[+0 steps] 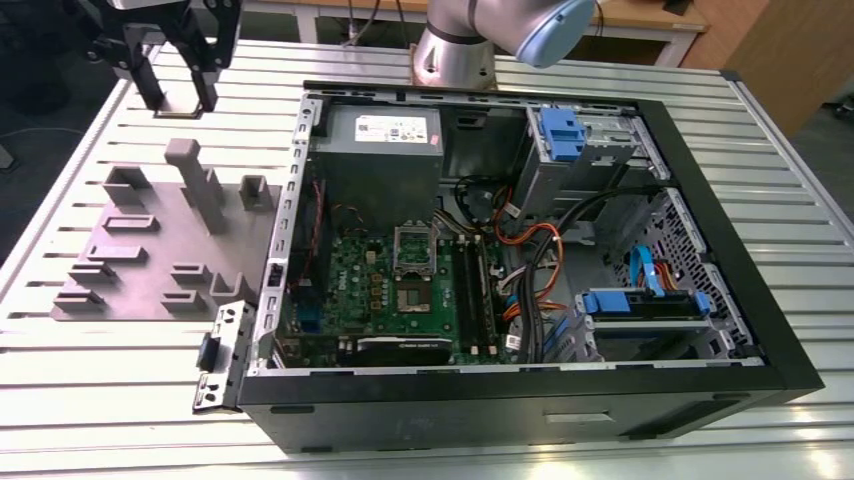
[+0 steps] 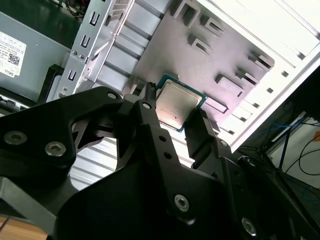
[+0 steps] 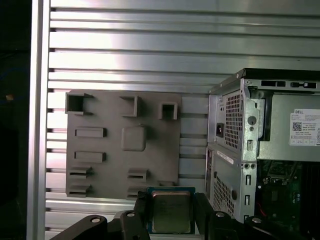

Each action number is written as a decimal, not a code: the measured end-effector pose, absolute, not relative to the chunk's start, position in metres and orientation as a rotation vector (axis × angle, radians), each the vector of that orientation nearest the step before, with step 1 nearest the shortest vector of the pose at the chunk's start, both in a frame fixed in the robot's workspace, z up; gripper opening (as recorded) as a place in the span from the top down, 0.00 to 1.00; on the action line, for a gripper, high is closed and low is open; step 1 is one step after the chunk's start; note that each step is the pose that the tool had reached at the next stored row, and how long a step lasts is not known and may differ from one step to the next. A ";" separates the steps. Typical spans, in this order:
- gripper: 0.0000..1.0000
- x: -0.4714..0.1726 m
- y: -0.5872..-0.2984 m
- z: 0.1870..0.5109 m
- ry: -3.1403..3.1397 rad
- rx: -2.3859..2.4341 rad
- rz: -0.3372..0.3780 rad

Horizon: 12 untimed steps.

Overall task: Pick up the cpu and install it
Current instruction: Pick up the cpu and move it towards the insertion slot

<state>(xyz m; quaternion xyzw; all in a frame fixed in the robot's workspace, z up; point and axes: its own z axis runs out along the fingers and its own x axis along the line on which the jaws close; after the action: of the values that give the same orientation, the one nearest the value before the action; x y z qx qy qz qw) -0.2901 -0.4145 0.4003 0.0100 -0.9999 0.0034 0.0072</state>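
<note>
The cpu [image 2: 175,104] is a small flat square chip with a dull silver top and a green rim. My gripper [image 2: 176,107] is shut on it, one black finger [image 2: 150,107] on each of two opposite edges. The chip [image 3: 171,211] hangs above the near edge of the grey plastic tray [image 3: 125,140]. In the exterior view my gripper [image 1: 178,100] hovers at the far upper left, high above the tray [image 1: 134,250]. The green motherboard [image 1: 387,285] lies inside the open computer case [image 1: 534,250], with its socket [image 1: 415,297] exposed under the raised metal frame [image 1: 414,240].
The case's side walls [image 1: 287,220] rise between the tray and the motherboard. A grey power supply [image 1: 380,140], orange and black cables [image 1: 527,250] and blue drive brackets [image 1: 641,300] crowd the case. One tall post stands on the tray. The arm's base [image 1: 454,50] sits behind the case.
</note>
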 end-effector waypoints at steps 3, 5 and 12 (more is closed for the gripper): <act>0.53 -0.288 -0.415 0.400 -3.127 0.031 0.011; 0.53 -0.287 -0.415 0.400 -3.127 0.031 0.011; 0.53 -0.286 -0.421 0.400 -3.127 0.031 0.011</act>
<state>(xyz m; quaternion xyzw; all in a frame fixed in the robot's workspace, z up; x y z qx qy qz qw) -0.2860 -0.4214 0.4003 0.0100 -0.9999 0.0035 0.0073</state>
